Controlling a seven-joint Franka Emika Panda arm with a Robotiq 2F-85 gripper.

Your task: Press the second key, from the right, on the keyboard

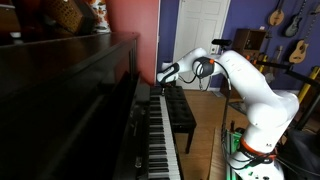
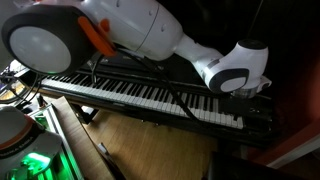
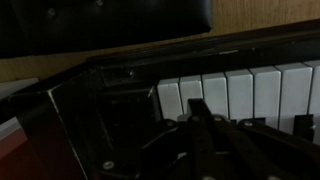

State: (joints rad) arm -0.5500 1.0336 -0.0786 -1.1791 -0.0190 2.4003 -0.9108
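Stiff, sprung, slick keys on the keyboard (image 3: 240,95) just beyond the gripper (image 3: 203,128): poke a key top downward, no grasping; the fingers are together.

Arm (image 1: 255,95) is reaching way out, elbow up, wrist (image 2: 235,68) tipped down. Gripper (image 3: 201,110) points down, fingers (image 3: 193,118) look pinched together in the wrist view, though it's pretty dark.

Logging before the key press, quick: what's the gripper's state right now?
Gripper: closed, holding nothing, by the end of the white-and-black piano keyboard.
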